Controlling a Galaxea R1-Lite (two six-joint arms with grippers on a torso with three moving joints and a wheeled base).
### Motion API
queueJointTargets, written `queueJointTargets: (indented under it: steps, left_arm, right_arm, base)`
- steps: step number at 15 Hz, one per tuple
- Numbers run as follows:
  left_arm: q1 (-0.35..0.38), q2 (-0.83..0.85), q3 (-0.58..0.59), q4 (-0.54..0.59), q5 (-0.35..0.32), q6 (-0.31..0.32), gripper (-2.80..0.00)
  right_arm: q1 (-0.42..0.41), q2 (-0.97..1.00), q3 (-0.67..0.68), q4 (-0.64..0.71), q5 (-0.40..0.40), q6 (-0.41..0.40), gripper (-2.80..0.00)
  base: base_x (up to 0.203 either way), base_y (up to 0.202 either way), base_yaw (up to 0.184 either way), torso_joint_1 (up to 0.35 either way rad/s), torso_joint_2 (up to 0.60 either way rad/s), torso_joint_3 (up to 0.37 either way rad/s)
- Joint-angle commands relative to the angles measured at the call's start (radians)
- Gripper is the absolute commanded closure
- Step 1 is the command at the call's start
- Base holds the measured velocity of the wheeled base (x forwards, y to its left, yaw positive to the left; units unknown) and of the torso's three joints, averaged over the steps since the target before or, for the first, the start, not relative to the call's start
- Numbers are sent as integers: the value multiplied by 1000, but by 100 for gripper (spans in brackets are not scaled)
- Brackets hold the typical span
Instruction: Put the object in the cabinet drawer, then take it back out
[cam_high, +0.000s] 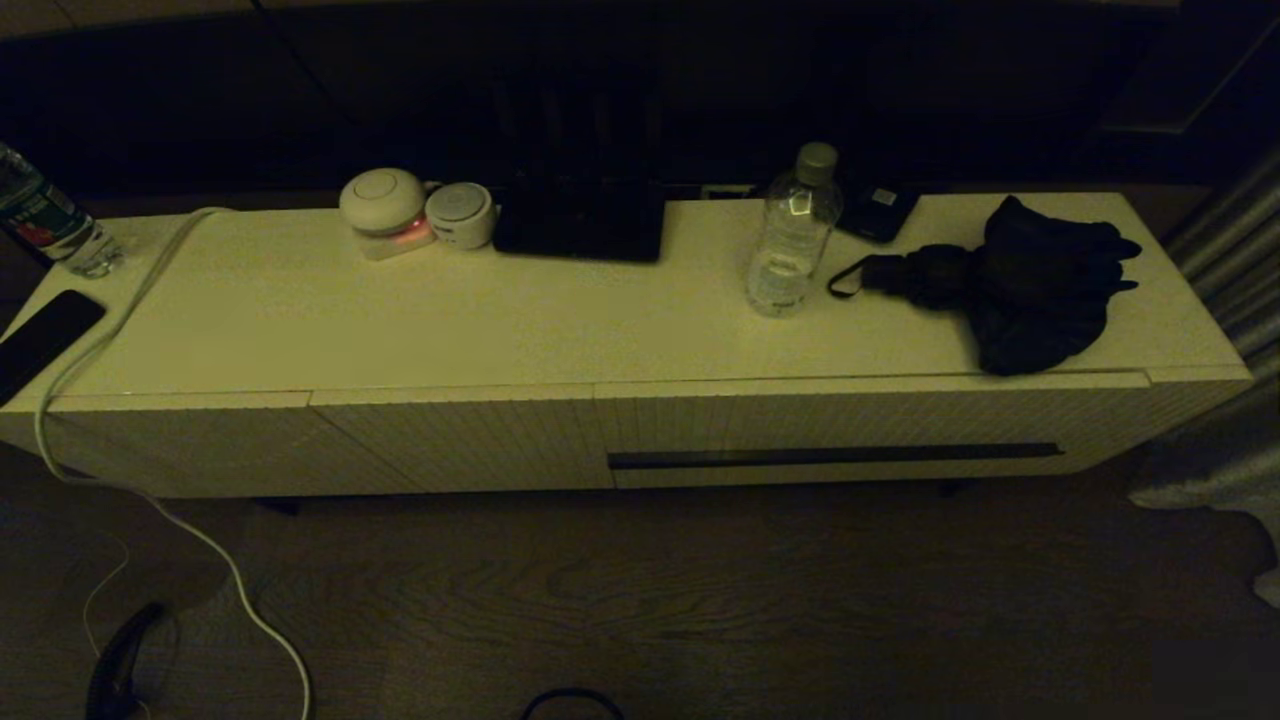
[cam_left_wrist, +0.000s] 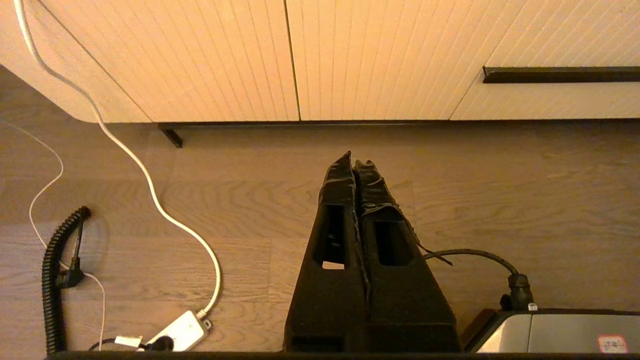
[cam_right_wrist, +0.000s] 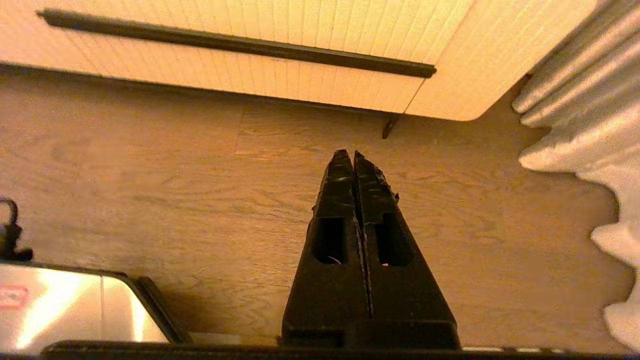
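Dim light falls on a long, low cream cabinet (cam_high: 620, 330) standing on a wood floor (cam_high: 700, 600). Its cabinet drawer (cam_high: 880, 430) is pushed in flush at the right half of the front, the dark handle strip (cam_high: 835, 457) running along its lower edge. On the cabinet top, above the drawer, a clear water bottle (cam_high: 793, 232) stands upright, and just beside it to the right lies a folded black umbrella (cam_high: 1010, 285) — its strap reaching toward the bottle. Two round white gadgets (cam_high: 415, 212) sit toward the back, left of the drawer. A white cable (cam_high: 150, 290) trails off the cabinet's left end to the floor.

Both arms hang low before the cabinet, over bare floor. The left gripper (cam_left_wrist: 354, 161) has its fingers pressed together, holding nothing; the right gripper (cam_right_wrist: 348, 156) is likewise pressed together and empty, in front of the drawer's handle strip.
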Motion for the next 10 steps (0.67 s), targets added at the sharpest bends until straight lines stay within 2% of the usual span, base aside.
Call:
queueJointTargets:
  steps: [1,10]
  left_arm:
    - [0,-2,1,0,0,0,0]
    - [0,-2,1,0,0,0,0]
  right_arm:
    - [0,0,0,3,-8,41,0]
    - [-1,2,0,1,-10,44,0]
  base:
    - [0,0,0,0,0,0]
    - [0,0,0,0,0,0]
